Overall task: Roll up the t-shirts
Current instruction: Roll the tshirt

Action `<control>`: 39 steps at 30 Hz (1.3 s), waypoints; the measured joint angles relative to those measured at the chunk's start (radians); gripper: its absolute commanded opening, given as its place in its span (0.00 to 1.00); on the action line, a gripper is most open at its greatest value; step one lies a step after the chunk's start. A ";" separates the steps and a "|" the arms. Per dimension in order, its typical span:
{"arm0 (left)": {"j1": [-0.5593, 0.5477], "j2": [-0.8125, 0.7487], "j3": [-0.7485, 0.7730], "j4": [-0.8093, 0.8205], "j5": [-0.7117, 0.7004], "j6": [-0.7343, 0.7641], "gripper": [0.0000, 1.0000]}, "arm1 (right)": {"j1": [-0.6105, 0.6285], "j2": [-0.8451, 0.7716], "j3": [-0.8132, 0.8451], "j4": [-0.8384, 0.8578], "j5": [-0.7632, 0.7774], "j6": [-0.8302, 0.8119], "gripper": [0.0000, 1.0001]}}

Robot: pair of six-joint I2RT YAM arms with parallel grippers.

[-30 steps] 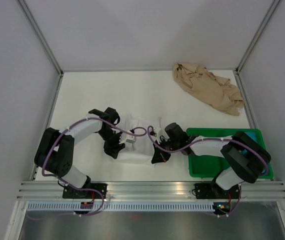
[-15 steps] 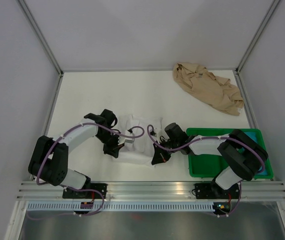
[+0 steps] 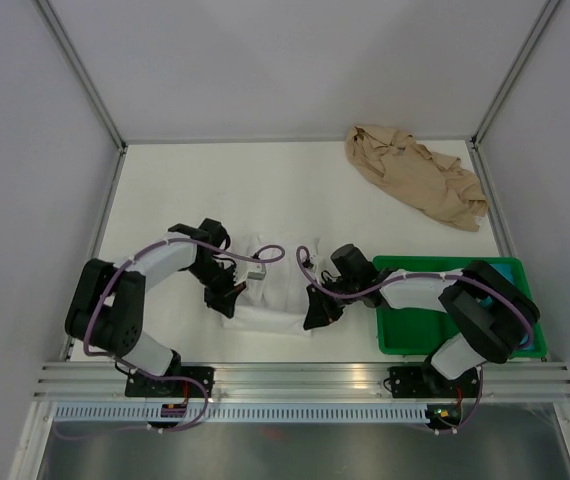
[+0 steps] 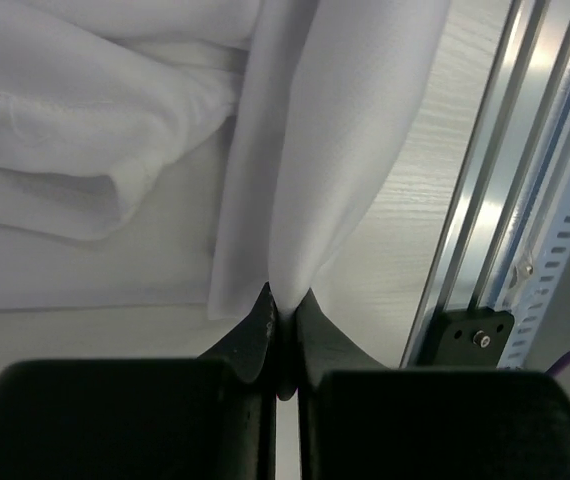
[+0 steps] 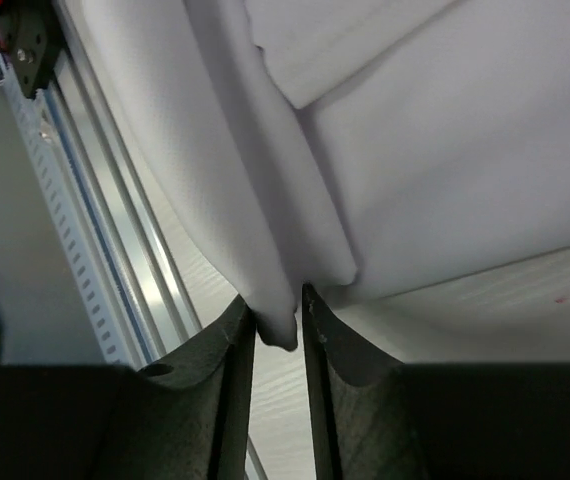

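Observation:
The white t-shirt (image 3: 270, 290) lies bunched between my two grippers near the table's front. My left gripper (image 3: 225, 303) is at its left near corner; in the left wrist view that gripper (image 4: 283, 298) is shut on a thin fold of the white t-shirt (image 4: 305, 150), which hangs taut from the tips. My right gripper (image 3: 315, 315) is at the shirt's right near corner. Its jaws (image 5: 278, 305) stand a little apart, and a rounded fold of the white t-shirt (image 5: 265, 230) sits loose between them against one finger. The tan t-shirt (image 3: 417, 178) lies crumpled at the far right.
A green tray (image 3: 405, 340) sits at the near right, under my right arm. The aluminium rail (image 3: 305, 378) runs along the near edge, close to both grippers, and shows as rail (image 4: 485, 200) and rail (image 5: 95, 200) in the wrist views. Frame posts stand at the far corners.
My left gripper closed on the shirt's left near edge and drew it slightly left and nearer. My right gripper's jaws have parted around the fold they held.

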 measured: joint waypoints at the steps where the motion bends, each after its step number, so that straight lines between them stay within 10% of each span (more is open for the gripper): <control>1: 0.006 0.037 0.014 0.011 -0.005 -0.014 0.05 | -0.009 0.015 0.005 -0.005 0.006 -0.001 0.32; 24: 0.022 0.136 0.046 0.069 -0.006 -0.083 0.08 | -0.021 -0.248 -0.085 0.032 0.237 0.016 0.58; 34: 0.030 0.135 0.046 0.076 -0.008 -0.092 0.35 | 0.004 -0.100 -0.118 0.249 0.279 0.121 0.01; 39: 0.109 0.115 0.046 0.107 0.016 -0.133 0.17 | -0.004 -0.094 -0.140 0.295 0.285 0.170 0.00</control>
